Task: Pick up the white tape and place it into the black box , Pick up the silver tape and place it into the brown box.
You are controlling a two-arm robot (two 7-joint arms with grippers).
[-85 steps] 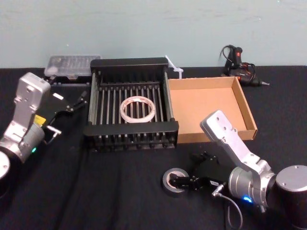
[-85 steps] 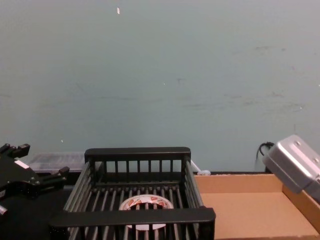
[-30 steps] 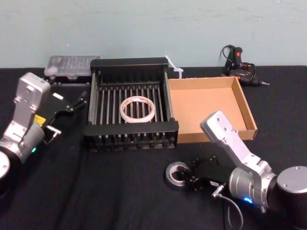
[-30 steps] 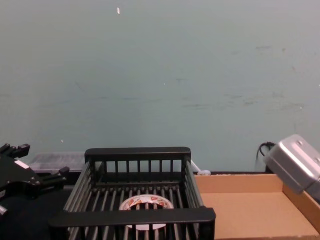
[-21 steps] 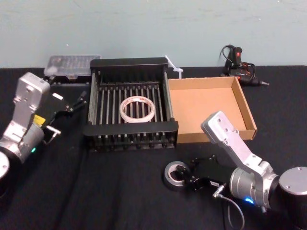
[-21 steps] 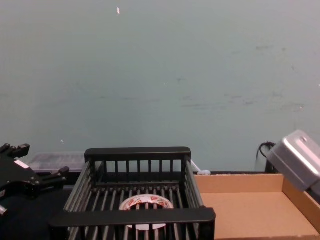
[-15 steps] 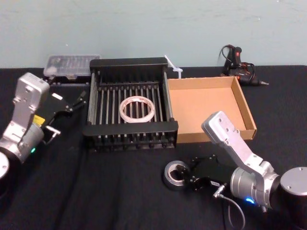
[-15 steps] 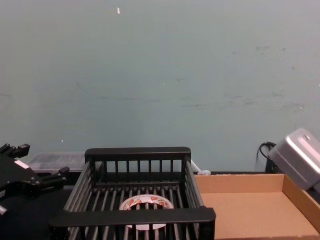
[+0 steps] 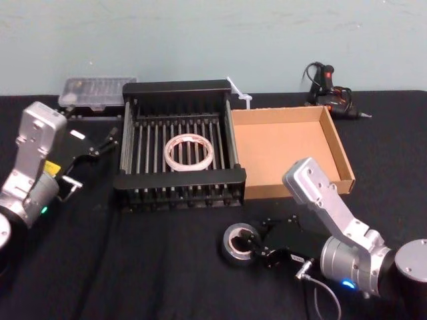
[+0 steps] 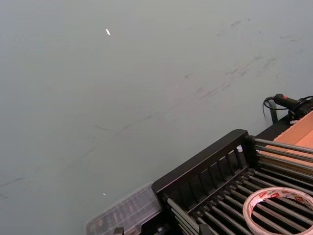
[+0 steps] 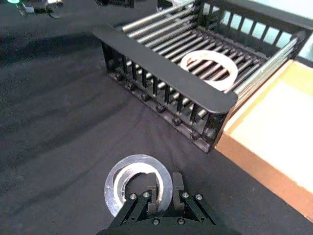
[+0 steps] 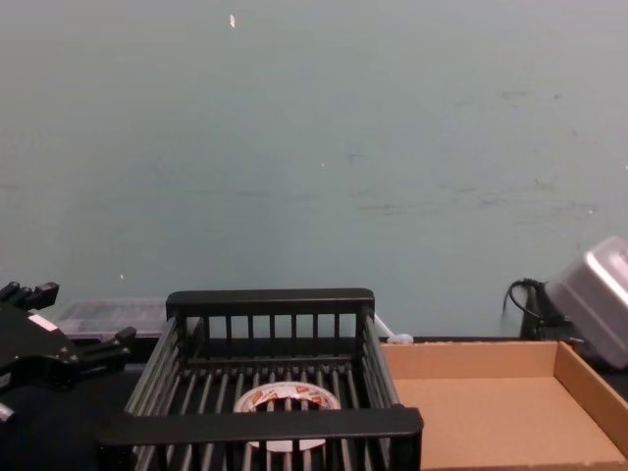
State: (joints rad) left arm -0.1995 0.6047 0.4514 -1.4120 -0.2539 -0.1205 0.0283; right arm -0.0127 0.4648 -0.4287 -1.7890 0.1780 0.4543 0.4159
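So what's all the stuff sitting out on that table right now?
white tape: one, white with red markings, flat in the black box.
black box: one, black slatted, table centre.
silver tape: one, grey-silver, held just above the cloth before the boxes.
brown box: one, tan, right of the black box.
plastic case: one, clear, back left.
glue gun: one, black, back right.
left gripper: open, left of the black box.
right gripper: shut on the silver tape's wall.

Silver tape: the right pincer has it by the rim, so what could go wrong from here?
1. The right pincer pinches only one wall of the silver tape, so the roll may swing or slip while lifted.
2. The black box stands close behind; a low carry could clip its front rim.
3. The brown box has low walls, so a tilted drop might roll out.
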